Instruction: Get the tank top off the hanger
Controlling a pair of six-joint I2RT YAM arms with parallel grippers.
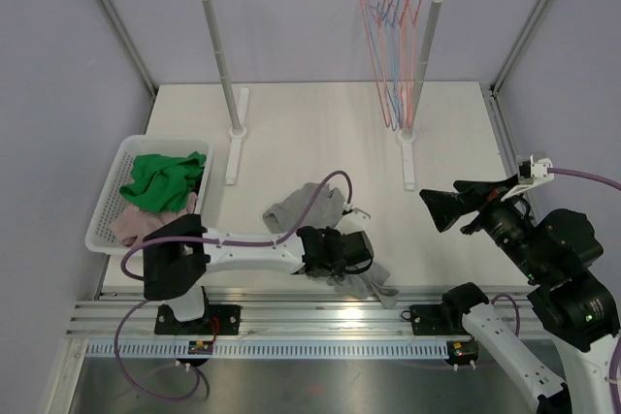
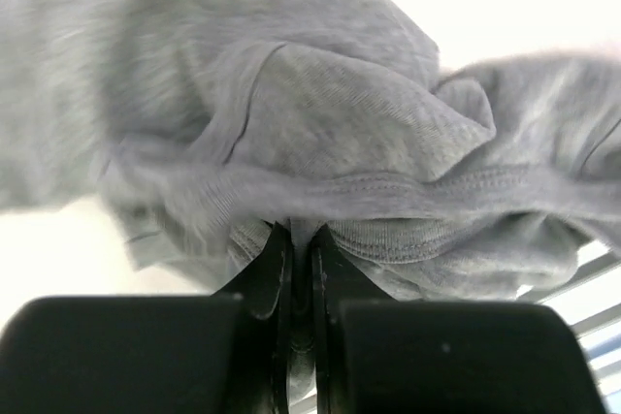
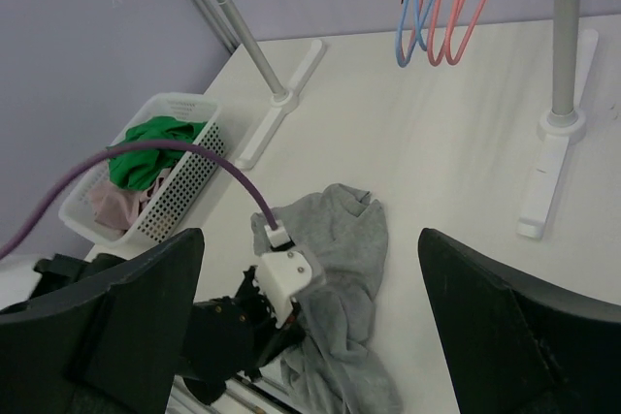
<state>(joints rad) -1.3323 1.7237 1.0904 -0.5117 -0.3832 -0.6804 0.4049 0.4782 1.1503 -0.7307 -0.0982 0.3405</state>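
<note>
pinching tank top (image 2: 369,133), left gripper (image 2: 301,244)

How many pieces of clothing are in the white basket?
2: a green garment on top at the far end, a pink garment beneath, nearer. Others may be hidden.

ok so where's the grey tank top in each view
Top external: grey tank top crumpled on the table, near centre edge.
Left wrist: tank top fills the frame, pinched in the left gripper.
Right wrist: tank top at lower centre.
Shared landmark: white basket, left of it in top and right wrist views.
</note>
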